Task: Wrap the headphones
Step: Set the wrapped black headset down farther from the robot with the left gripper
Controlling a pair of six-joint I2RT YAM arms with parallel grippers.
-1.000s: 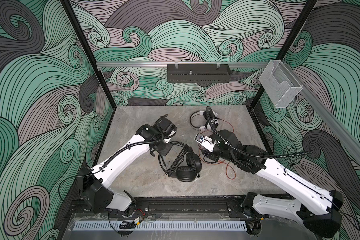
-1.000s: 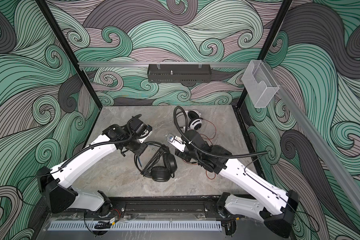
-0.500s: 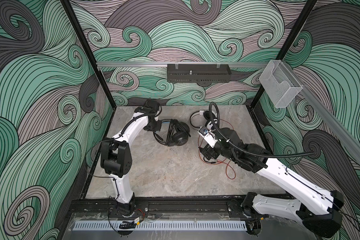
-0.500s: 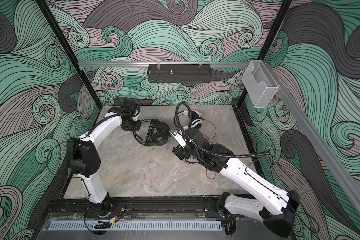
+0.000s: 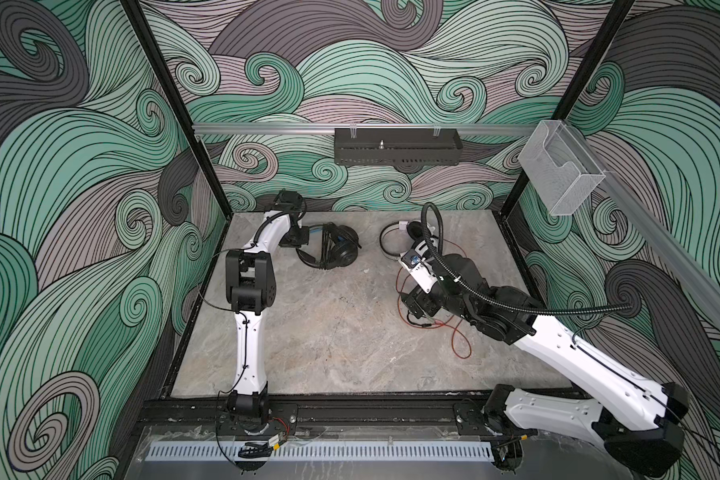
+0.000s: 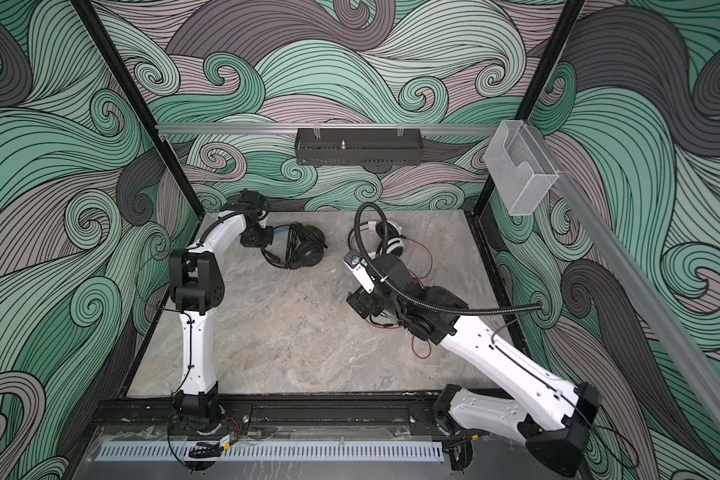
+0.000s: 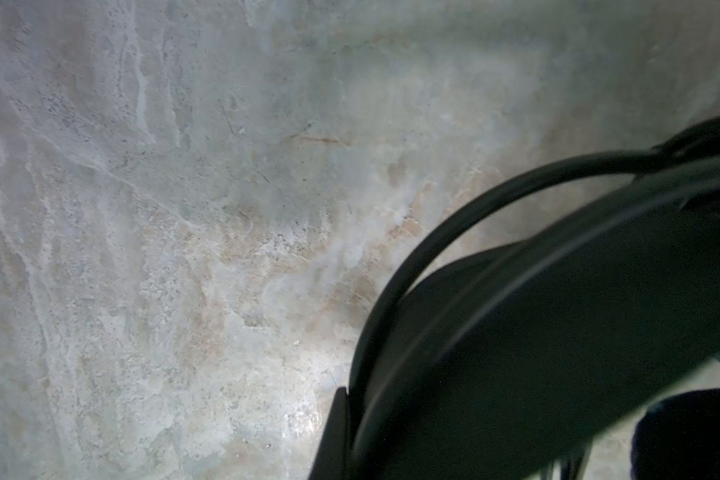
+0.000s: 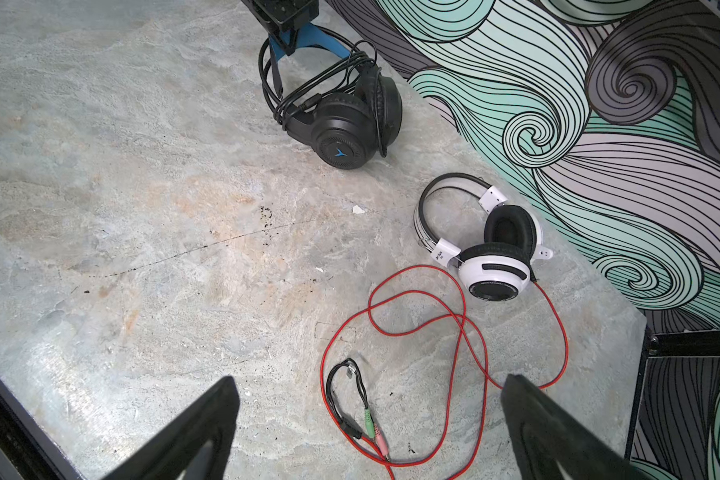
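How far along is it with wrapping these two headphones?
Done, apparently: the black headset has its cable wound around it, left gripper shut on its headband. In hand: right gripper open over the red cable. To do: that cable lies loose beside the white headset.

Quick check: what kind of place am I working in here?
Probably a lab robot cell: two arms on a front rail, a stone-look table boxed in by wave-print walls and black frame posts.
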